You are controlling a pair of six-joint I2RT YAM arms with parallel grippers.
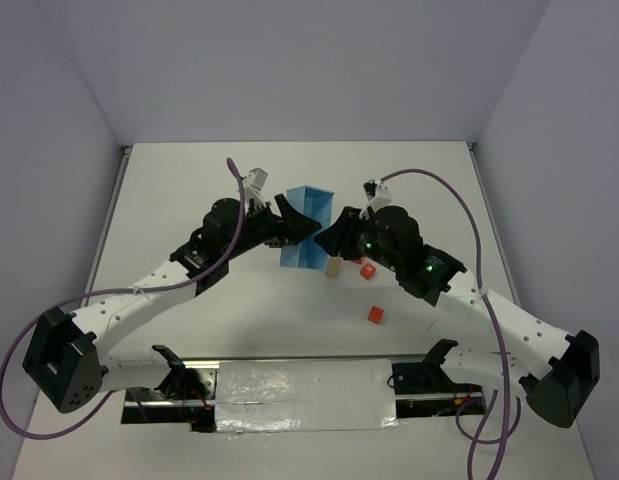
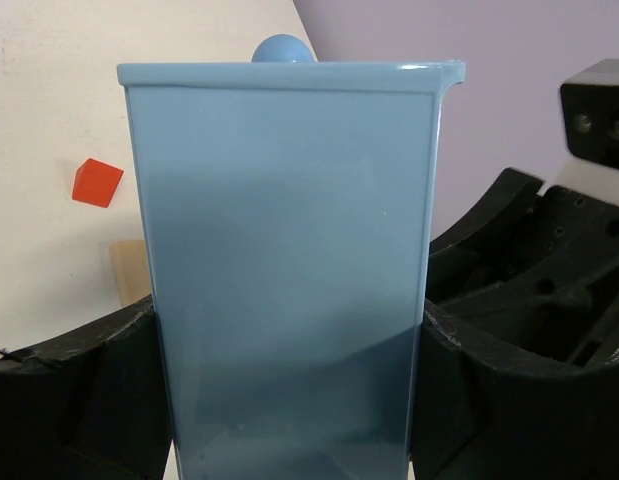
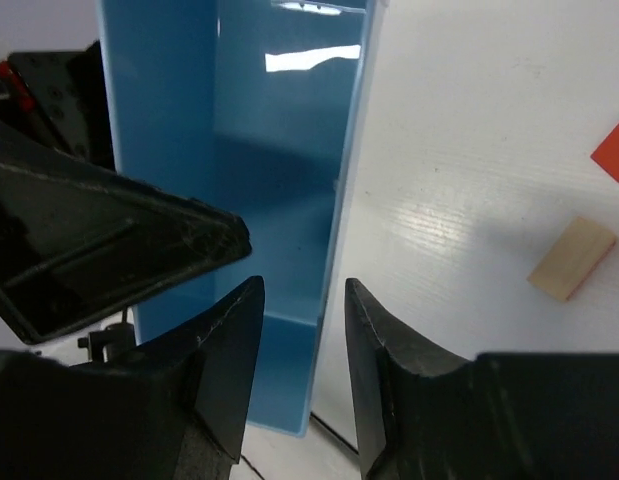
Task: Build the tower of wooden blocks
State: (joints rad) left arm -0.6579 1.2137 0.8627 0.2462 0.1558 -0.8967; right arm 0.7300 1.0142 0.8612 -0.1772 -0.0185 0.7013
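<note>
No stacked tower shows; the wood blocks lie apart on the table. A tan block (image 1: 332, 267), a red cube (image 1: 368, 270) and a second red cube (image 1: 375, 315) lie right of the light blue tray (image 1: 305, 228). My left gripper (image 1: 292, 225) is shut on the tray (image 2: 289, 250) and holds it tipped on its side, one finger on each long side. My right gripper (image 1: 335, 238) is open (image 3: 299, 310), its jaws astride the tray's side wall (image 3: 341, 230) without pinching it. The tan block (image 3: 572, 259) and a red cube (image 3: 614, 150) lie to its right.
The left wrist view shows a red cube (image 2: 97, 183) and the tan block (image 2: 131, 270) left of the tray, and the right arm (image 2: 549, 260) close on the right. The two grippers almost touch at the tray. A taped strip (image 1: 304, 393) lines the near edge.
</note>
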